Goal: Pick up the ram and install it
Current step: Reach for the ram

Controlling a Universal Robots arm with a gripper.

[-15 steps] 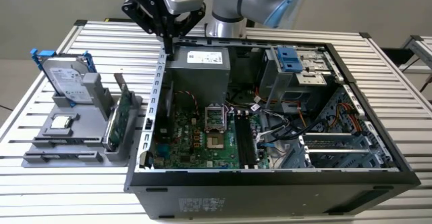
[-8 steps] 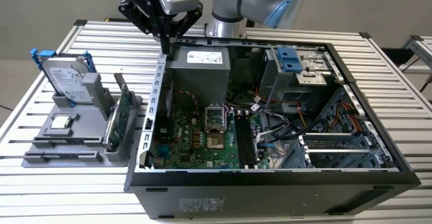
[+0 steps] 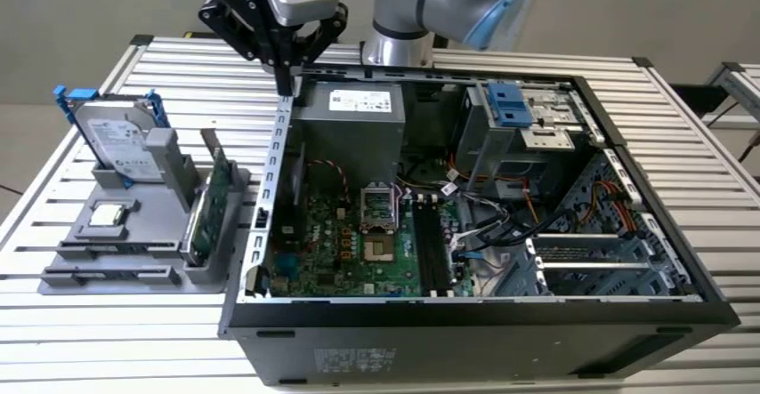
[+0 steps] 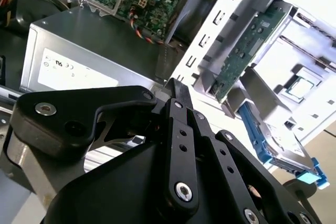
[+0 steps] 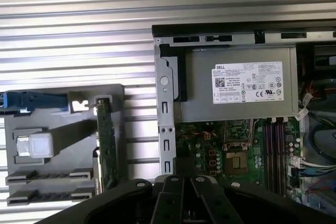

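We find the tool closed, fingertips together and gripping nothing, above the rim of the open case beside the power supply. The ram stands on edge in the grey holder on the table, just beside the case wall and well apart from the tool. The room above it is open. Its lower edge is hidden in the holder's slot. In the first wrist view the tool's black body covers one end.

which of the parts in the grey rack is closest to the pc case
The green circuit card, upright on the rack's side next to the case; the hard drive with the blue bracket and the square chip sit farther away.
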